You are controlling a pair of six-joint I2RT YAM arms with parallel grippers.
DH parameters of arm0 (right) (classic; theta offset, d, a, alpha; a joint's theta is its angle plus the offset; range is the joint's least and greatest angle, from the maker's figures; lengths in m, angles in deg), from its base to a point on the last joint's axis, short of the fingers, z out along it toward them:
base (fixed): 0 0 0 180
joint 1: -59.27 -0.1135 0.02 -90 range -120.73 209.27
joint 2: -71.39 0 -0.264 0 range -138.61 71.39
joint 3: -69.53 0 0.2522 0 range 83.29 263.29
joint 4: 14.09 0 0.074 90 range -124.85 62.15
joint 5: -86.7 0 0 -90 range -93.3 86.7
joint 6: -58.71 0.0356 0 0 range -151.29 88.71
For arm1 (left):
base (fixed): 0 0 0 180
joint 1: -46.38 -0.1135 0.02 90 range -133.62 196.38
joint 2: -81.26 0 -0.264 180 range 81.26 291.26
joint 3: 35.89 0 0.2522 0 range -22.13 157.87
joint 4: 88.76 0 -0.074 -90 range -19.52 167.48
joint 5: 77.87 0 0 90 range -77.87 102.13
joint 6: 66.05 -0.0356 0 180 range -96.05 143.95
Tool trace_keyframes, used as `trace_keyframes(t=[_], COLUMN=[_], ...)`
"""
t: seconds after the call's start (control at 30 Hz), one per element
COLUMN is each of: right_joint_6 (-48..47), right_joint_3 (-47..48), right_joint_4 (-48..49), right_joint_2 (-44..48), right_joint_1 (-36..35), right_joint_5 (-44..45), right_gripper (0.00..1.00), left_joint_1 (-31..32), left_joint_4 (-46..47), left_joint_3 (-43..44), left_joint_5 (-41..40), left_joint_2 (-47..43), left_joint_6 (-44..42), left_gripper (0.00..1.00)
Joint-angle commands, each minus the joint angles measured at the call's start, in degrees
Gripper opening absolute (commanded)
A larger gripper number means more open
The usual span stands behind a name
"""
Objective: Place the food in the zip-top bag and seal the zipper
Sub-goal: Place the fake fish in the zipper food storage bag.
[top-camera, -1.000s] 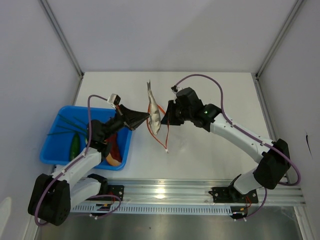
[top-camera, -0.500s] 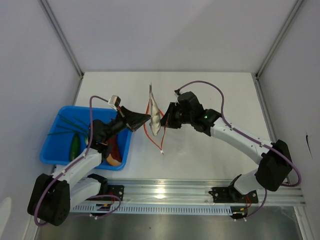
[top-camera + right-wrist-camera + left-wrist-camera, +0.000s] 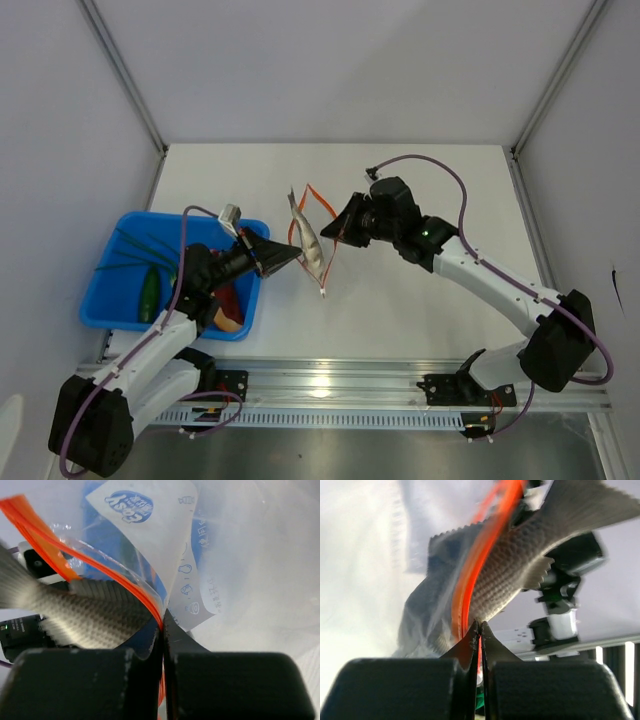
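The clear zip-top bag [image 3: 314,252] hangs above the table between both grippers, with a grey scaly toy fish [image 3: 307,232] inside it. My left gripper [image 3: 298,253] is shut on the bag's edge at the red-orange zipper [image 3: 481,555]. My right gripper [image 3: 341,224] is shut on the zipper [image 3: 102,565] from the other side. The zipper strip [image 3: 322,199] loops up above the bag. The fish shows in the left wrist view [image 3: 520,575] and the right wrist view [image 3: 87,617]. The dark-red meat slab [image 3: 228,306] and thin green stalks [image 3: 125,250] lie in the blue tray [image 3: 110,315].
The blue tray at the left also holds a thick green vegetable piece [image 3: 150,292]. The left arm reaches over the tray's right rim. White walls enclose the table on three sides. A metal rail [image 3: 400,385] runs along the near edge.
The bag has dropped lower and toward the near edge. The left gripper came down with it. The right gripper rose a little, and the zipper strip now loops above the bag instead of hanging below.
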Motion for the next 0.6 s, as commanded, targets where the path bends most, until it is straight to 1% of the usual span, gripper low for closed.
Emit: trace_keyframes(t=[0.0, 0.07, 0.1, 0.2, 0.27, 0.43, 0.57], right_joint_6=[-2.2, -4.9, -5.7, -9.0, -11.2, -14.5, -15.3], right_joint_3=[3.7, 5.3, 6.0, 7.8, 8.2, 9.6, 9.8], right_joint_4=[0.5, -1.0, -1.8, -3.9, -4.5, -6.4, -6.8], right_joint_2=[-0.2, -1.0, -1.7, -3.2, -3.4, -3.7, -3.2], right_joint_1=[0.0, -0.3, -0.5, -1.4, -2.5, -3.9, -4.1], right_joint_5=[1.3, 0.7, 0.5, 1.2, 3.3, 6.7, 7.8], right_gripper=[0.00, 0.00, 0.00, 0.00, 0.00, 0.00, 0.00], left_joint_1=[0.8, 1.3, 1.5, 1.9, 2.3, 2.8, 2.8], left_joint_4=[-14.6, -22.4, -24.0, -29.0, -30.5, -40.2, -40.3], left_joint_3=[5.7, 9.7, 10.6, 14.1, 15.6, 18.4, 16.3], left_joint_5=[0.2, 0.3, 0.3, 1.1, 1.9, 0.8, 0.1], left_joint_2=[-1.0, -0.2, 0.2, 2.2, 3.7, 5.5, 5.9], left_joint_6=[-8.4, -11.3, -13.0, -14.8, -15.7, -19.0, -17.8], left_gripper=[0.01, 0.01, 0.01, 0.00, 0.01, 0.00, 0.01])
